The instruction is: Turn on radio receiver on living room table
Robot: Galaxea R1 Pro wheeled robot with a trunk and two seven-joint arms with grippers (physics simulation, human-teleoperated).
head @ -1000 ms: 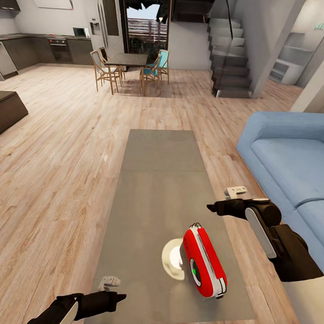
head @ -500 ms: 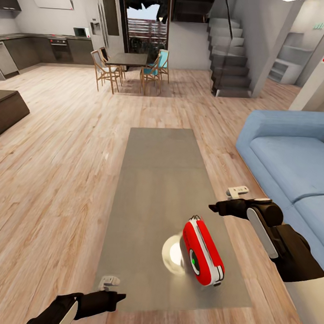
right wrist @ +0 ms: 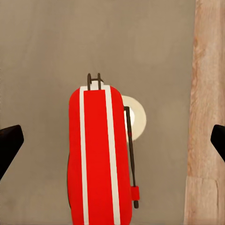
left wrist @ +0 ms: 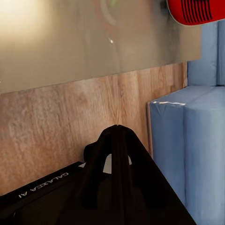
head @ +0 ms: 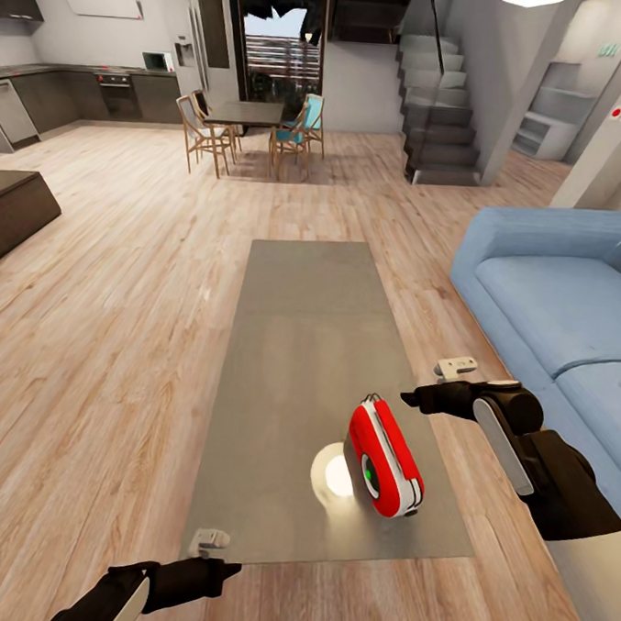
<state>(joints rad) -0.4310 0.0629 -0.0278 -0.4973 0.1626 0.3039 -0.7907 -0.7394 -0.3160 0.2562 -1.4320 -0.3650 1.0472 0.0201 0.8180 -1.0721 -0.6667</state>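
Fingers first: our right gripper (head: 413, 399) hangs just past the far right of the radio receiver (head: 383, 459), and in the right wrist view its two fingertips (right wrist: 10, 142) sit at opposite edges with the red body between them, so we'd call it spread wide and holding nothing; the left gripper (head: 226, 572) sits low at the near edge of the surface (head: 299, 347), and from the left wrist view the fingers (left wrist: 117, 140) look pressed together at the tip, nothing in them.

Radio is standing on its edge at the near right end of the surface, green dial facing left toward a pale round lamp reflection on the surface just beside it; blue sofa (head: 559, 307) is off to the right.

Our read: we're in the approach step, lined up but not touching yet; nothing's been switched. Next move probably calls for bringing the right arm down and nearer so a fingertip can press the control; we honestly can't make out where the switch is, so aim matters; it's upright and narrow, so a hard shove could tip it over.
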